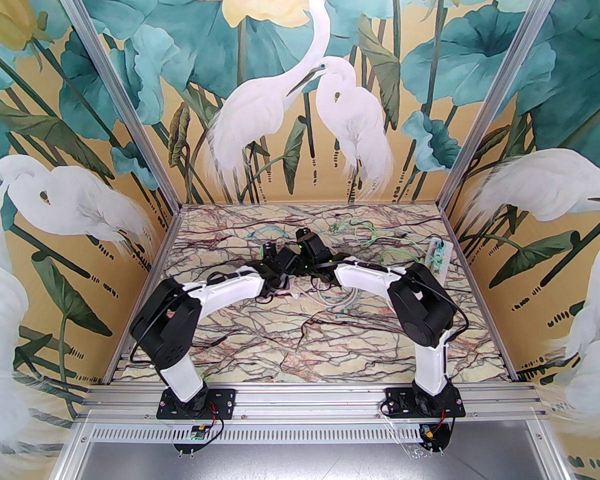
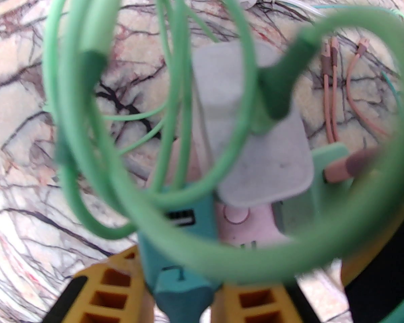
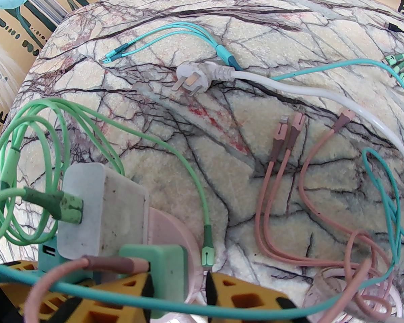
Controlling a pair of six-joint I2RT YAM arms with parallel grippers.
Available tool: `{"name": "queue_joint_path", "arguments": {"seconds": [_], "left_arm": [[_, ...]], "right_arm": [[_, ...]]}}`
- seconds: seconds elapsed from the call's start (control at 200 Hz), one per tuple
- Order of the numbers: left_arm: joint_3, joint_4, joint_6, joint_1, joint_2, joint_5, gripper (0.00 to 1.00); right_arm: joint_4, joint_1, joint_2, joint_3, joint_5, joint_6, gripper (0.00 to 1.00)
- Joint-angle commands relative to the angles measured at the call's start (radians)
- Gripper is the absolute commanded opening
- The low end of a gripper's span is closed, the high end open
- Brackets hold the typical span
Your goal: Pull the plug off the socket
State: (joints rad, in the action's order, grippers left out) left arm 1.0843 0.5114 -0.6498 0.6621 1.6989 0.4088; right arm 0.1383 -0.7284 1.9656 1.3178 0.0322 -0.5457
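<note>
A round pink socket [image 3: 170, 229] carries a white charger [image 3: 99, 210], a green adapter [image 3: 158, 262] and a teal plug [image 2: 180, 224]. In the left wrist view my left gripper [image 2: 178, 281] has its yellow fingers [image 2: 101, 291] shut on the teal plug at the socket's near side. My right gripper [image 3: 188, 293] has its fingers on either side of the green adapter. A looped green cable [image 2: 87, 167] hangs from the white charger [image 2: 256, 140] and blurs across the lens. Both grippers, left [image 1: 276, 255] and right [image 1: 307, 247], meet mid-table.
A loose white three-pin plug [image 3: 192, 77] with its white cord lies on the marble beyond. Pink cables [image 3: 289, 146] and teal cables [image 3: 387, 193] sprawl to the right. A power strip [image 1: 440, 255] rests by the right wall, with green cable tangles [image 1: 365, 233] behind.
</note>
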Motion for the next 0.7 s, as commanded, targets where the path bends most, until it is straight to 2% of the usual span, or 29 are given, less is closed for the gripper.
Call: {"name": "queue_joint_path", "arguments": {"seconds": [0.0, 0.28, 0.58, 0.695], "left_arm": [[-0.029, -0.124, -0.041, -0.023, -0.088, -0.162, 0.11], [-0.034, -0.102, -0.037, -0.031, -0.086, -0.147, 0.11], [0.000, 0.025, -0.011, -0.033, -0.143, -0.024, 0.11], [-0.006, 0.057, 0.012, -0.061, -0.191, -0.001, 0.12]], "right_arm": [[0.155, -0.019, 0.090, -0.032, 0.015, 0.027, 0.35], [0.155, -0.020, 0.092, -0.031, 0.016, 0.024, 0.35], [0.158, -0.020, 0.084, -0.034, -0.001, 0.025, 0.35], [0.156, -0.019, 0.080, -0.037, -0.004, 0.024, 0.35]]}}
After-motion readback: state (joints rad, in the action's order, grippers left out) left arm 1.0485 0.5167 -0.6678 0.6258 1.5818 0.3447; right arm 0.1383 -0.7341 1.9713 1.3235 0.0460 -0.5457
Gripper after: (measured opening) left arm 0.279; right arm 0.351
